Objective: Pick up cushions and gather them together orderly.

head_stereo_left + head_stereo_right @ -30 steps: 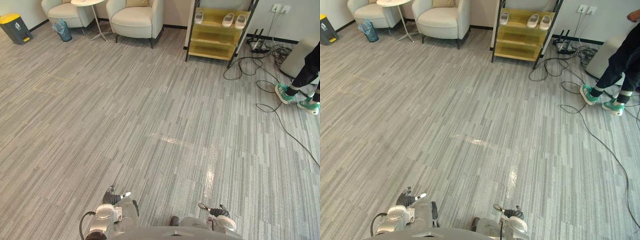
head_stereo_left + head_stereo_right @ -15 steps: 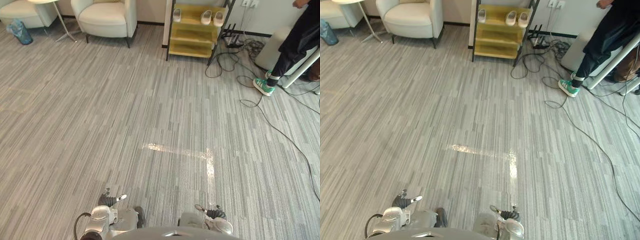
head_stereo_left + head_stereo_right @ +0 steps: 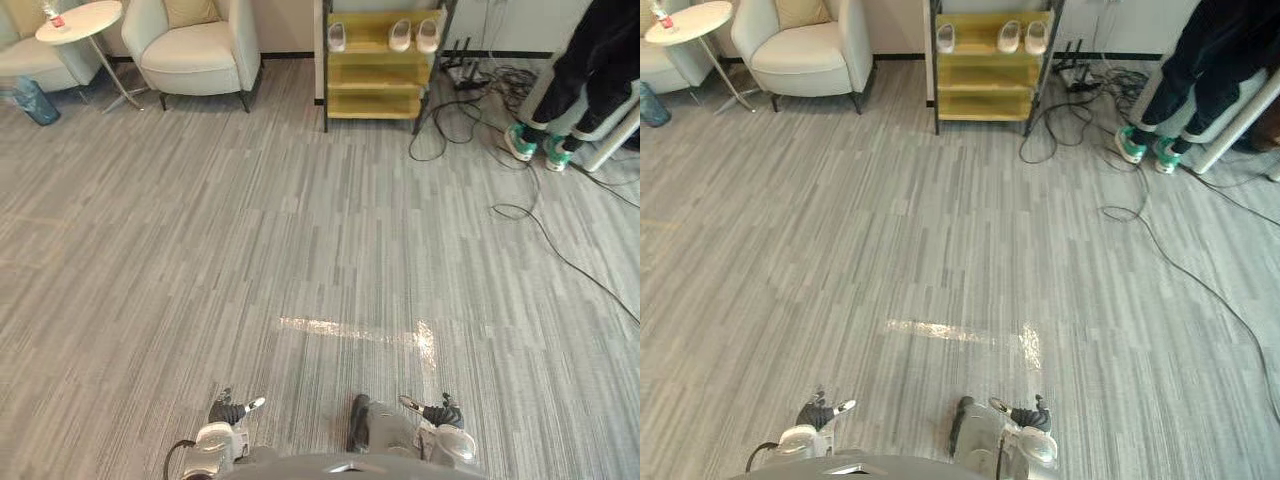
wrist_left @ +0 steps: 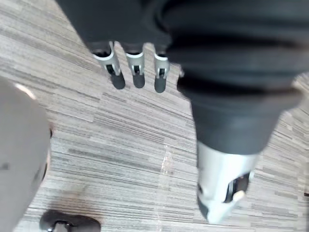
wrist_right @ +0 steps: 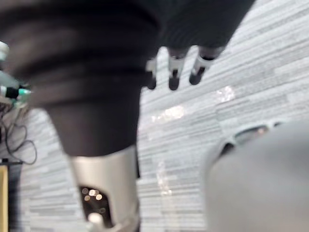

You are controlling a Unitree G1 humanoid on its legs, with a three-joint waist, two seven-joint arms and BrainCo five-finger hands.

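Though well apart from both hands, easy to place: tan cushion (image 3: 190, 10), upright against the backrest of a cream armchair (image 3: 195, 65) at the far left, by the wall. Just left of that chair, a round white side table (image 3: 85, 18) with a small red item (image 3: 57, 21) on top. Further left, part of a second cream seat (image 3: 30, 60) and a blue bin (image 3: 25, 102) on the floor. Right of the armchair, against the far wall, a yellow shelf rack (image 3: 385, 75) with pale slippers (image 3: 400, 35) on its top tier. Far right: black cables (image 3: 470, 120) looping over the floor, and a person's legs (image 3: 595, 60) in dark trousers, with green shoes (image 3: 520, 142). Underfoot, grey striped flooring (image 3: 200, 260) right across, with a bright streak of glare (image 3: 360, 332) in the near middle.

At the near edge, left hand (image 3: 232, 410) and right hand (image 3: 437, 412), low over bare floor and apart from each other. Fingers (image 4: 137, 79) of the left straight and relaxed, grasping nothing; fingers (image 5: 174, 79) of the right likewise loose and empty.

Against half a second ago: a shift of the whole view, hence of the camera, not the furniture. More of the armchair's backrest and the table top now inside the far edge. Both green shoes in view, as before. Hands hanging as before.
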